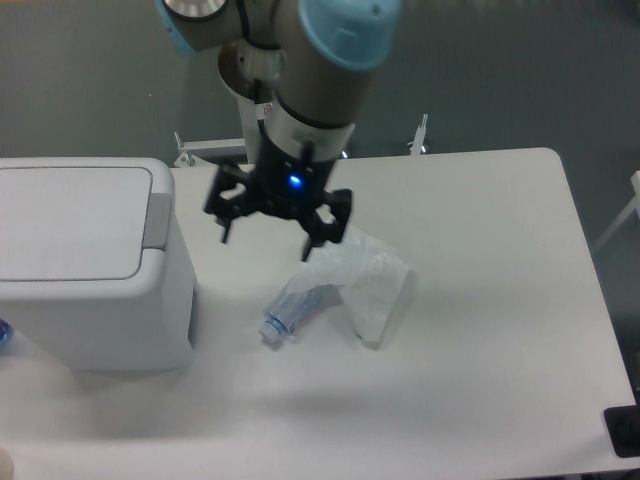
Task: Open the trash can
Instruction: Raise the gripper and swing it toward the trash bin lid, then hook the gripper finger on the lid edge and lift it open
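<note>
One gripper (272, 236), jaws spread wide and empty, hangs just right of the trash can (95, 265) — lid flat, grey push-bar (158, 209) facing it, presumably for pressing.

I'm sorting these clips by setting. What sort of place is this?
Most likely a robotics lab or test cell, not a home: the arm's pedestal is bolted beside a bare white table, the gripper hangs above it, and the only props are a trash can, a bottle and a bag.
</note>
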You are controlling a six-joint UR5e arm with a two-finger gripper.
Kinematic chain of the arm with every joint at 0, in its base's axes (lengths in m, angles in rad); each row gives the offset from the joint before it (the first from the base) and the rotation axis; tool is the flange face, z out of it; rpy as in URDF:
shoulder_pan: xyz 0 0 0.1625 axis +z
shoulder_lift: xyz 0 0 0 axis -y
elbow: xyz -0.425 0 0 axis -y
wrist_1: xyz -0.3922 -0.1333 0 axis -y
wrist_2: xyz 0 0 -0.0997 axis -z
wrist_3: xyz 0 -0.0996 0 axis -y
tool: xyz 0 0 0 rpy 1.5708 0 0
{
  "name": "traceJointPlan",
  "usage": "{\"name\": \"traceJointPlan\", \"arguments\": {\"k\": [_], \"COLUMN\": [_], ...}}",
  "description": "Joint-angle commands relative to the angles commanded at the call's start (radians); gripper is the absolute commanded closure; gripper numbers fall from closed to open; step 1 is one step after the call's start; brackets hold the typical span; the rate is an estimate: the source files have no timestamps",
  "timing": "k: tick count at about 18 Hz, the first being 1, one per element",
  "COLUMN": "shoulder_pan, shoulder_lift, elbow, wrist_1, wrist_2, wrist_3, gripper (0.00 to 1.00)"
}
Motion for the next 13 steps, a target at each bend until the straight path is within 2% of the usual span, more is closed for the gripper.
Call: {"name": "traceJointPlan", "arguments": {"k": [4,9,13], "shoulder_pan": [-0.035,-0.045,-0.057], "shoulder_lift": [0.003,-0.008,-0.003], "elbow": [-0.017,-0.026,-0.064], "wrist_1": [0.008,0.012,0.018], "wrist_2": [0.006,0.008,0.009], "wrist_3": [-0.017,-0.022,-0.028], "gripper": [0.0,0.0,0.0]}}
